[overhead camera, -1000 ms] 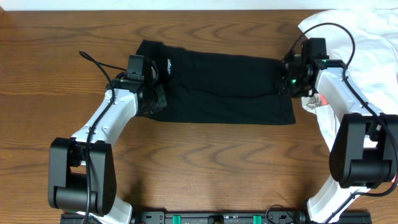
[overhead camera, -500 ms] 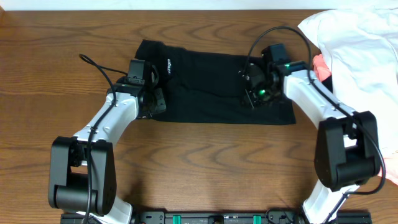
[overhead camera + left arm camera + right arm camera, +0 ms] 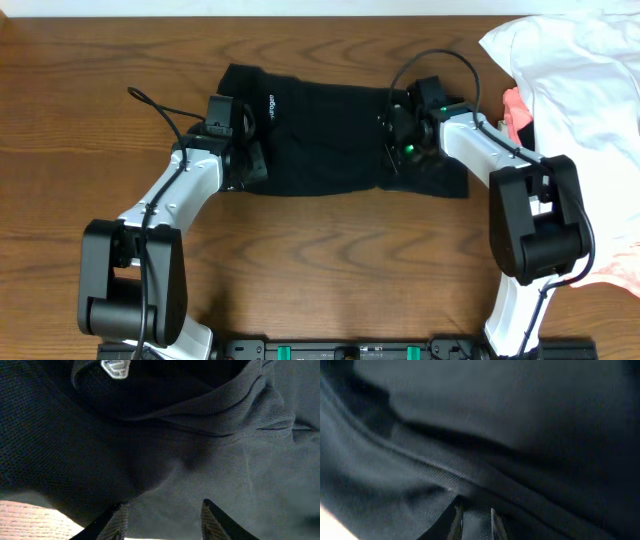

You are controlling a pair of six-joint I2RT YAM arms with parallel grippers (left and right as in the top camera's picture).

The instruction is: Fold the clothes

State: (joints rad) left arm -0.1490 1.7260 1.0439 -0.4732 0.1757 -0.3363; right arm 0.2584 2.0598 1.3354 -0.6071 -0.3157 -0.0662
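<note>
The clothes (image 3: pixel 320 140), one black garment, lie as a wide band in the middle of the desk (image 3: pixel 320 280), between the two arms; the small white logo (image 3: pixel 271 104) is near the left end. The right pincer (image 3: pixel 397 140) stands narrow over the right part of the band; in the right wrist view a ridge of black cloth passes between its fingertips, so I judge that it holds the clothes. The left pincer (image 3: pixel 252 150) is over the left end with the jaws parted and nothing between them; the cloth lies just under the tips.

The step in hand seems to be the fold of the right end toward the left. To do it well, the right arm should carry its fold low and straight along the band, so that the edges meet and no wrinkle is dragged; the left pincer could press the left end down, so that the garment does not slide; the release should come only when the cloth lies flat; the white garment (image 3: pixel 580 60) and the pink one (image 3: pixel 512 105) beside it should not be touched.
</note>
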